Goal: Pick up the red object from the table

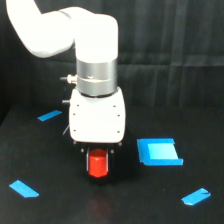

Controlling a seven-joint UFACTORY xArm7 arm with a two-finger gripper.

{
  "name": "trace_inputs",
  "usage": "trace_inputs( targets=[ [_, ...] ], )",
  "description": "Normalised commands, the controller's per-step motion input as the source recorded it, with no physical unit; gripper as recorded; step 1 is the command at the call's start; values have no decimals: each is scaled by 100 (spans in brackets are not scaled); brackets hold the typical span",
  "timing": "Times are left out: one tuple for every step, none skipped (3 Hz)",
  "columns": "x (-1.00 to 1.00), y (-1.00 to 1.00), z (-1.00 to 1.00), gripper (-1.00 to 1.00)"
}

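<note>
The red object [98, 166], a short red-orange block, sits right under the white arm's wrist, between the dark fingers of my gripper [98, 167]. The fingers stand close on both its sides and seem shut on it. Its lower end is at or just above the black table [60, 205]; I cannot tell whether it touches. The fingertips are mostly hidden in shadow against the black surface.
A blue square patch [159, 151] lies to the exterior view's right of the gripper. Blue tape strips lie at the back left [49, 115], the front left [23, 188] and the front right [196, 197]. A black curtain hangs behind.
</note>
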Motion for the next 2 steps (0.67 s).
trace_inputs(
  targets=[
    [-6,15,95,-100],
    [15,18,97,-100]
  ],
)
